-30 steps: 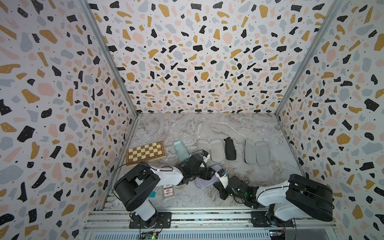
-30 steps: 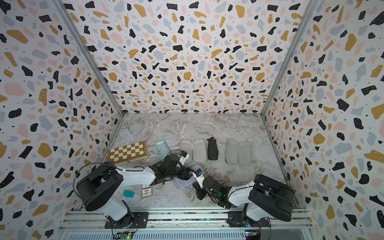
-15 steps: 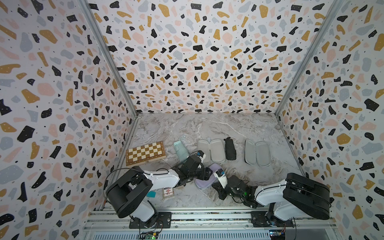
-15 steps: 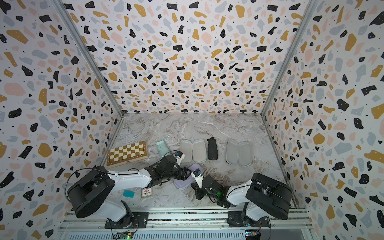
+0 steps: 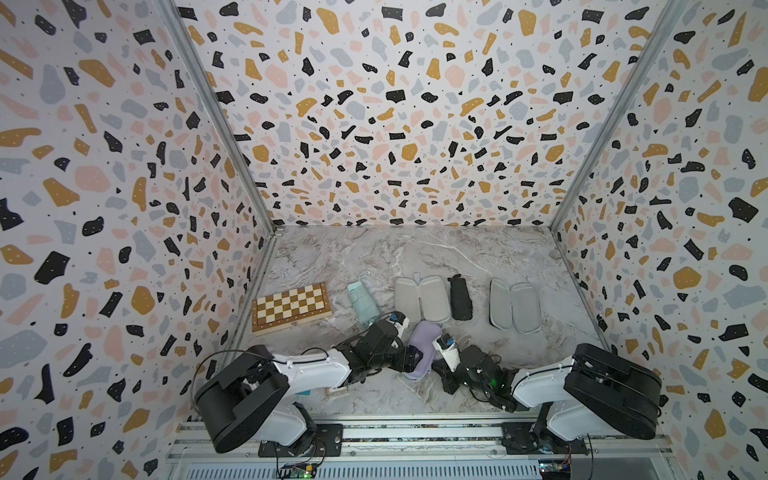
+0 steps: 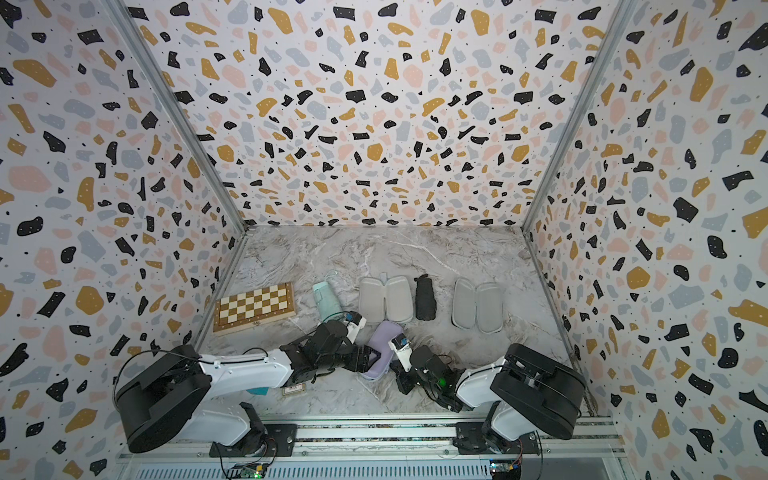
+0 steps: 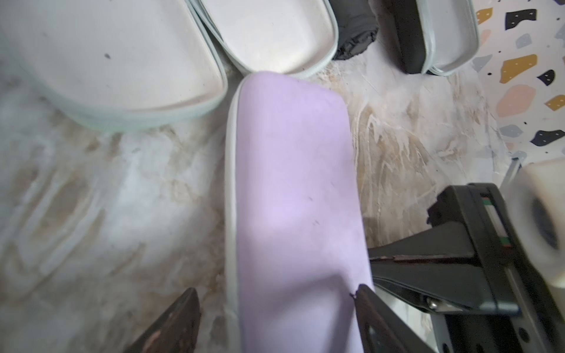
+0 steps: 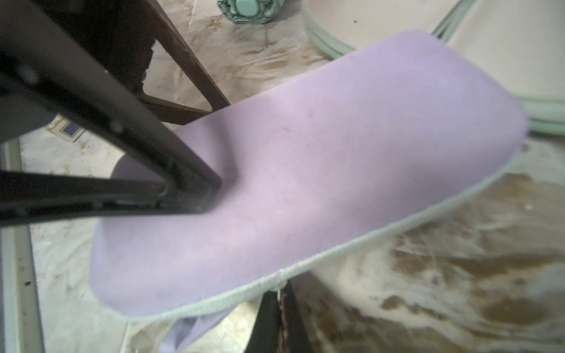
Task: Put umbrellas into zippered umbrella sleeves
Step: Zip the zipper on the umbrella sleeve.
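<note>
The lilac sleeve (image 5: 424, 345) (image 6: 384, 345) lies closed at front centre, lilac fabric poking out under its zip edge (image 8: 195, 333). My left gripper (image 5: 409, 359) (image 7: 276, 288) stands open astride its near end, one finger (image 8: 195, 183) denting the cover. My right gripper (image 5: 436, 365) (image 8: 278, 298) is shut at the zip edge, a thin pale sliver pinched between its tips. Further back lie the mint umbrella (image 5: 363, 301), an open mint sleeve (image 5: 422, 299), the black umbrella (image 5: 460, 297) and another open sleeve (image 5: 515, 307).
A checkered chessboard box (image 5: 291, 307) lies at the left by the wall. A small card (image 5: 337, 390) rests on the marble near the left arm. Terrazzo walls close in three sides, and both arm bases stand on the front rail.
My left arm has drawn back slightly toward the front rail, and its jaws have widened over the lilac sleeve's near end. The right gripper stays shut at the zip edge.
</note>
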Available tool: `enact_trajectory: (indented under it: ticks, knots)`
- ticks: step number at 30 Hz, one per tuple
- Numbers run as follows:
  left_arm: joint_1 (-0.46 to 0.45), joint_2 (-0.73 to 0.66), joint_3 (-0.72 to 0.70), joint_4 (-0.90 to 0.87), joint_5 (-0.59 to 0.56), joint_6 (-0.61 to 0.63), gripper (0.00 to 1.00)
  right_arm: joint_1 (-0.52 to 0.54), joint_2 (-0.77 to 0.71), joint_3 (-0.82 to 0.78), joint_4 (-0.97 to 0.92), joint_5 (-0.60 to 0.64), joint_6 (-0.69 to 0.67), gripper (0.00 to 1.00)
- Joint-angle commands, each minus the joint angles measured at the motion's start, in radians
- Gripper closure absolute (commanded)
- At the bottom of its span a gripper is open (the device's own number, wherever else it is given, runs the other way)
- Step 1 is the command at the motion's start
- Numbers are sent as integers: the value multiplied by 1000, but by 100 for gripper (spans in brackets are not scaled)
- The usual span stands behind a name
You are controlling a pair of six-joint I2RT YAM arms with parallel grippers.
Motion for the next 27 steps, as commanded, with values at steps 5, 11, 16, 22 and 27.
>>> enact_trajectory:
  ticks: [5, 11, 16, 22, 27]
  knots:
    - [-52, -160, -106, -26, -34, -79, 22, 60, 59, 86, 3, -44, -70, 100]
    - [-106, -229, -114, -81, -66, -101, 22, 59, 30, 56, -19, -14, -71, 100]
    - [-106, -290, -68, -213, -242, -58, 12, 47, -29, -6, -11, 36, -47, 100]
    - [5, -191, 56, -152, -102, 86, 8, 35, -41, -31, -5, 41, -40, 100]
    - [7, 5, 210, -170, -56, 166, 8, 28, -60, -48, -4, 55, -34, 100]
